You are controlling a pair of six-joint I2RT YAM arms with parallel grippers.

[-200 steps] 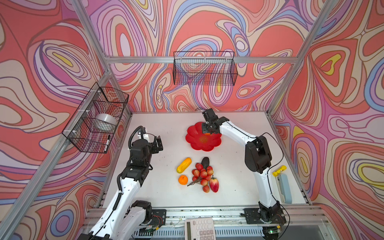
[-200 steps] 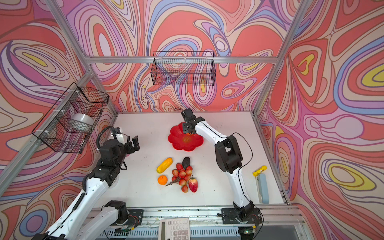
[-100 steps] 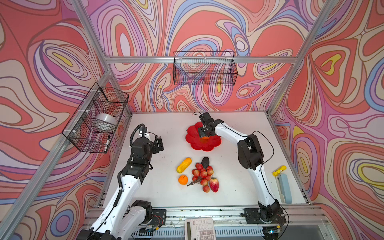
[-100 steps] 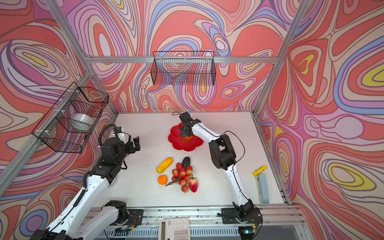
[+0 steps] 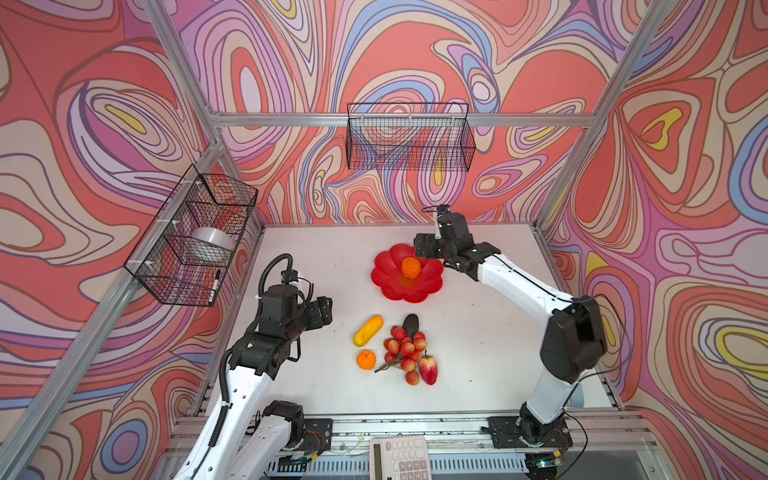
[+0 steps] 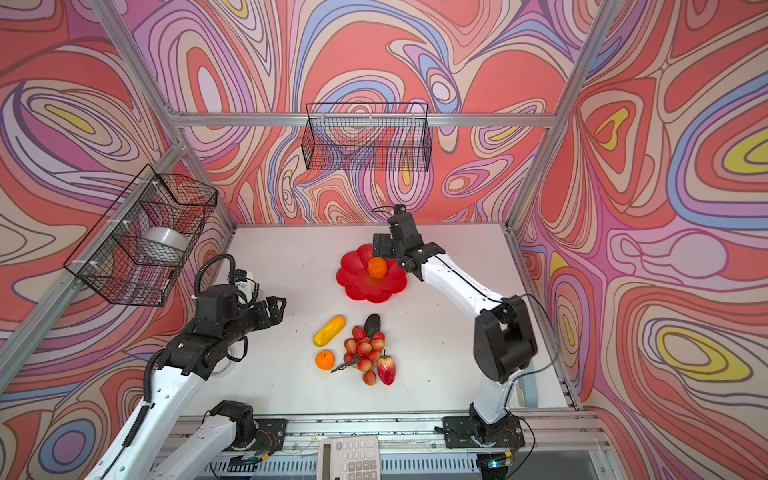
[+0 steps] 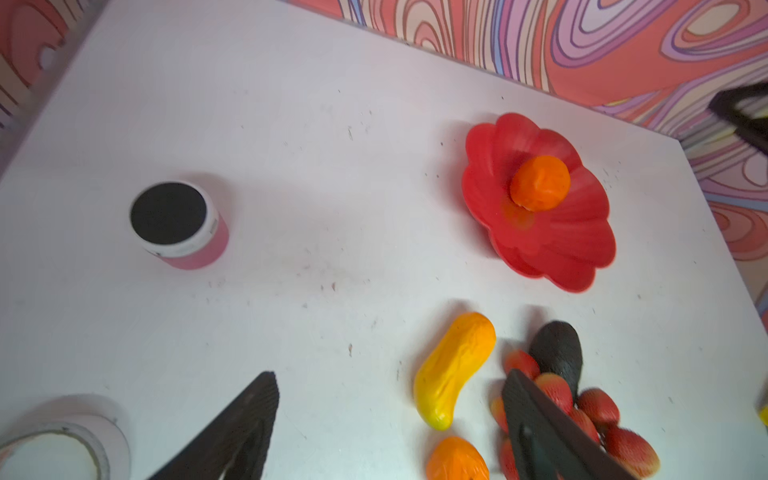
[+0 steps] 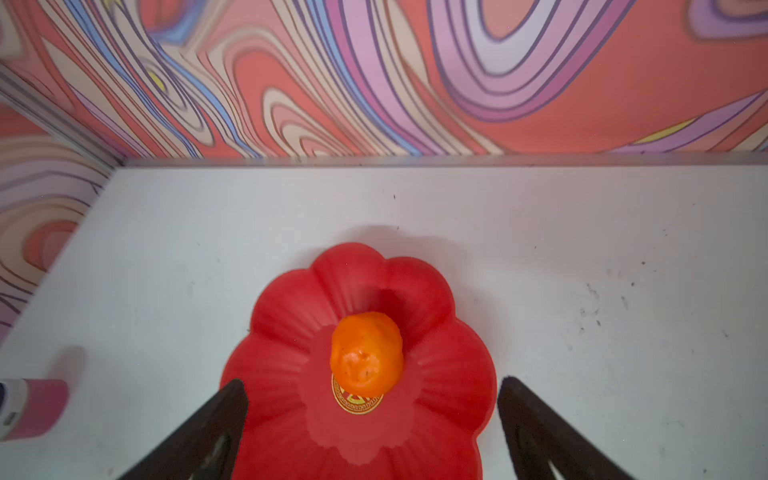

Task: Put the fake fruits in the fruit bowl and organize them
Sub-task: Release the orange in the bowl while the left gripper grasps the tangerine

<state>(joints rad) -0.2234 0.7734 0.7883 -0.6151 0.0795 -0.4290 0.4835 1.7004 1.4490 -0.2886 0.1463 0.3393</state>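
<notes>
Nearest me, a calculator (image 5: 400, 457) lies on the front rail. Just past it, on the white table (image 5: 498, 332), the loose pieces huddle near the middle. The small orange (image 5: 366, 360) is on the left and the strawberry-like piece (image 5: 429, 369) on the right. The berry cluster (image 5: 405, 351) sprawls between them on its brown stem. A little farther back the yellow elongated fruit (image 5: 368, 330) lies slantwise to the left. The dark oval (image 5: 411, 324) sits at the cluster's far end, touching the berries. Left of all this the left gripper (image 5: 322, 311) hangs above the table, pointing towards the fruit. Its fingers (image 7: 249, 415) are spread wide and grip nothing. Farther on, well apart from the huddle, stands the fruit bowl (image 5: 384, 272). The larger orange (image 5: 410, 267) rests inside it, just on the far side of the yellow centre (from the right wrist view it half covers that gold disc). The right gripper (image 5: 427, 252) hovers over the bowl's far right rim. Its fingers (image 8: 208, 428) stand wide apart, empty, with the orange lying free of them. One wire basket (image 5: 195, 237) hangs on the left wall with a pale roll inside. Another wire basket (image 5: 409, 137) hangs on the far wall.
</notes>
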